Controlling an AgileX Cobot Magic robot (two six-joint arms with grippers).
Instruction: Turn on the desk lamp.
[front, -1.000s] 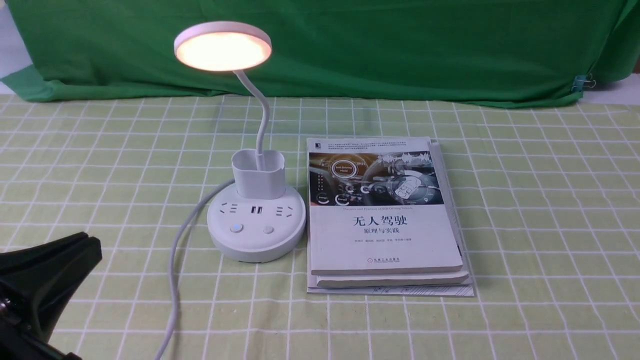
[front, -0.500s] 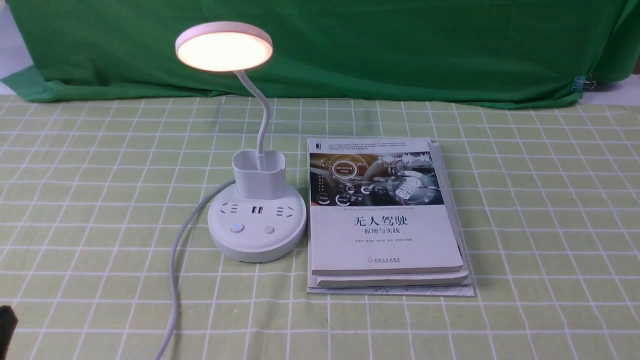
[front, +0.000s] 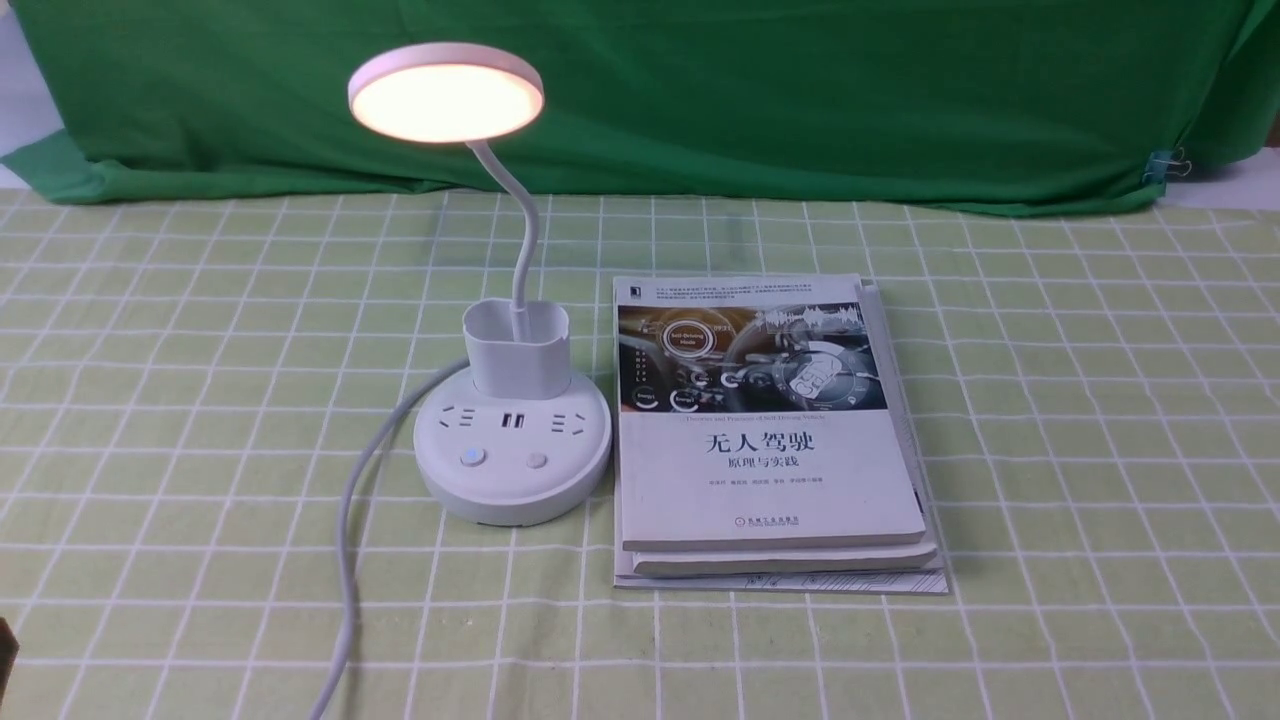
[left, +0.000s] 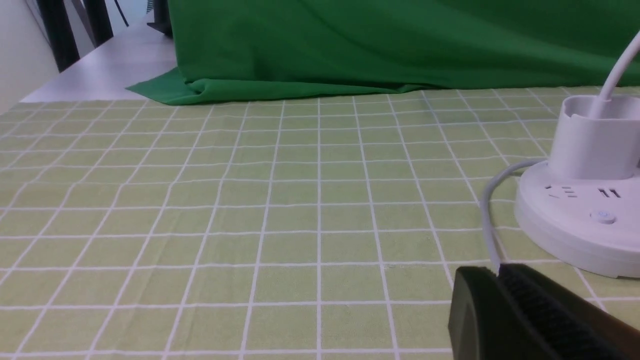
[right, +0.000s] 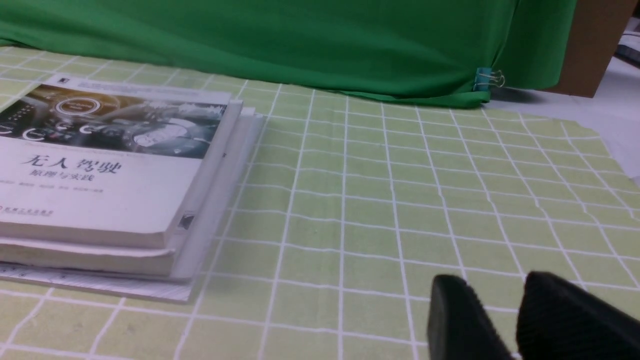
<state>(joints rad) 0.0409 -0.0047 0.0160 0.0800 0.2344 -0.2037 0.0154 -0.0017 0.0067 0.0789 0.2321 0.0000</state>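
Note:
The desk lamp stands left of centre, its round disc head (front: 446, 92) glowing warm on a bent neck above the cup-like holder (front: 518, 350). Its round base (front: 512, 480) shows sockets and two buttons (front: 472, 458), the left one faintly lit. The white cord (front: 345, 560) trails toward the front edge. My left gripper (left: 497, 272) is shut on nothing, low over the cloth, short of the base (left: 580, 225) and beside the cord (left: 487, 210). Only a dark sliver of it (front: 6, 650) shows in the front view. My right gripper (right: 492, 287) is open and empty, right of the books.
A stack of books (front: 765, 440) lies right against the lamp base, also seen as books (right: 100, 165) in the right wrist view. A green backdrop cloth (front: 700, 90) hangs along the back, held by a binder clip (front: 1165, 165). Checked green tablecloth (front: 1100, 450) covers the table.
My left gripper has drawn back toward the front left, from well in the front view to a sliver at its edge. The lamp glows throughout.

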